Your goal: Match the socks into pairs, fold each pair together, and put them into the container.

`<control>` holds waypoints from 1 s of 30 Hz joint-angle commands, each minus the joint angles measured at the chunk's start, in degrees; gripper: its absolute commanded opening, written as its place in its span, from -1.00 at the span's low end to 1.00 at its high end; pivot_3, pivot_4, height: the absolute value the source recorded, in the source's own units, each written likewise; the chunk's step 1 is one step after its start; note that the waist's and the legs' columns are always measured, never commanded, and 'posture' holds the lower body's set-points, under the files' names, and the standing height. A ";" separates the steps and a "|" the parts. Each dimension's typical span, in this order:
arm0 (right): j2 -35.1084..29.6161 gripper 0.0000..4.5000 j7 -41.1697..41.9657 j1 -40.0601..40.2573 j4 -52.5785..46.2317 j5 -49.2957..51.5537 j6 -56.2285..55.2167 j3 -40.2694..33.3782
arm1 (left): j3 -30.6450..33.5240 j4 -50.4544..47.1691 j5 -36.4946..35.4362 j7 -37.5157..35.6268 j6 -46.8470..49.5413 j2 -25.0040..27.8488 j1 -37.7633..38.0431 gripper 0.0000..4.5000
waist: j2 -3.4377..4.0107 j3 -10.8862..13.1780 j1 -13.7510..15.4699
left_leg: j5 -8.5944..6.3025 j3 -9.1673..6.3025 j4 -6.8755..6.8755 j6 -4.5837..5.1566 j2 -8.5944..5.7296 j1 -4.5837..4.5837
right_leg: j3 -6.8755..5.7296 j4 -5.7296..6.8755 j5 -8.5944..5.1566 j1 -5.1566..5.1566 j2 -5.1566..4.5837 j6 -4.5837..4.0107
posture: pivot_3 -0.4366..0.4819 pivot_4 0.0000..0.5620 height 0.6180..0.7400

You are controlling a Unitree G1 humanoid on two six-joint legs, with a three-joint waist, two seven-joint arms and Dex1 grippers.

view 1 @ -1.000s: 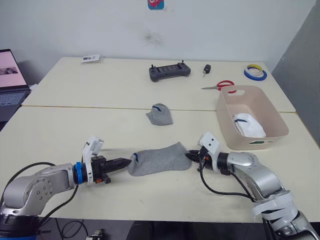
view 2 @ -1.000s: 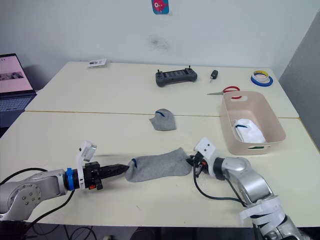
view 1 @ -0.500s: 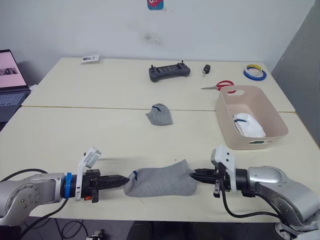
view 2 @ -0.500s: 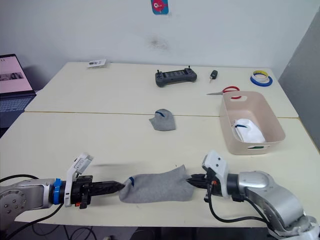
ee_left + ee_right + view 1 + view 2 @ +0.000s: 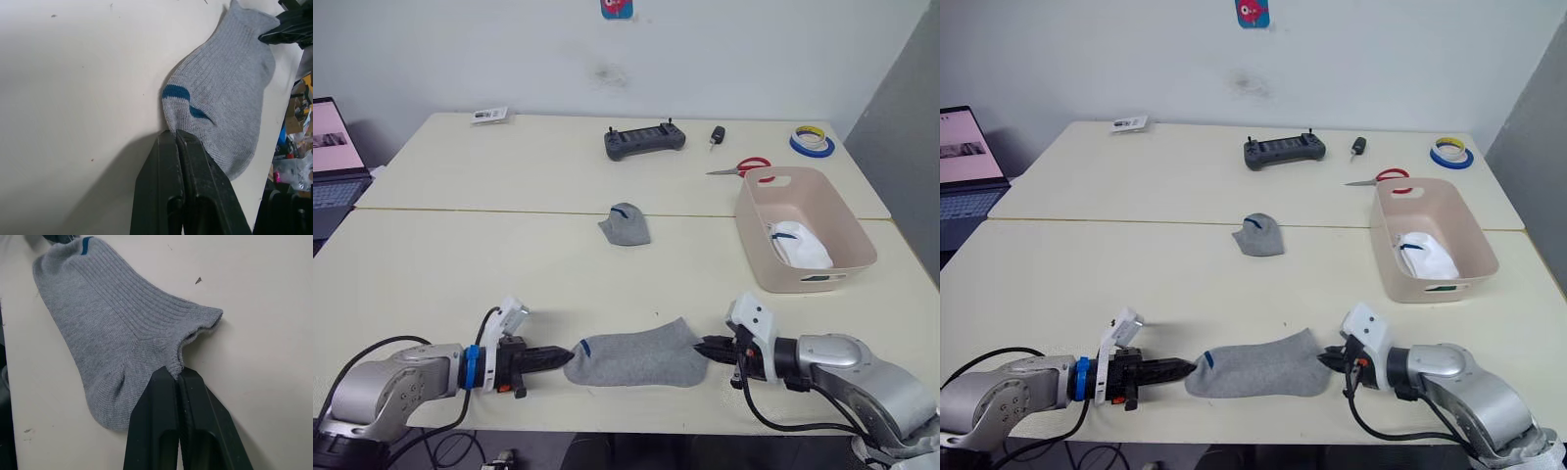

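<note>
A grey sock [image 5: 634, 358] with a small blue mark lies flat near the table's front edge, stretched between my two grippers. My left gripper [image 5: 566, 354] is shut on its toe end [image 5: 172, 128]. At the opposite end, my right gripper [image 5: 701, 346] is shut on the sock's cuff edge [image 5: 174, 368]. A second grey sock [image 5: 626, 224] sits bunched up at mid-table. The pale pink container [image 5: 798, 200] stands at the right, and a white sock [image 5: 798, 245] lies inside it.
At the back of the table lie a black controller [image 5: 645, 139], a small black key fob [image 5: 717, 134], red-handled scissors [image 5: 743, 167] and a tape roll [image 5: 813, 142]. A laptop [image 5: 335, 162] stands at far left.
Both grippers moved the grey sock along the table toward the front edge; it now lies flatter and more spread. The bunched sock and container stayed put.
</note>
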 commanded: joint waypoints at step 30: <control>-8.35 1.00 3.58 -0.29 0.65 1.70 -3.88 -7.81 | 13.72 2.24 2.97 1.24 -6.86 -2.26 3.54 0.36 | -0.02 -0.01 -0.16 | 0.00 -0.01 0.00 0.01 0.03 0.02 | -0.01 0.01 0.00 0.01 0.01 0.00 | -0.05 -0.47 0.94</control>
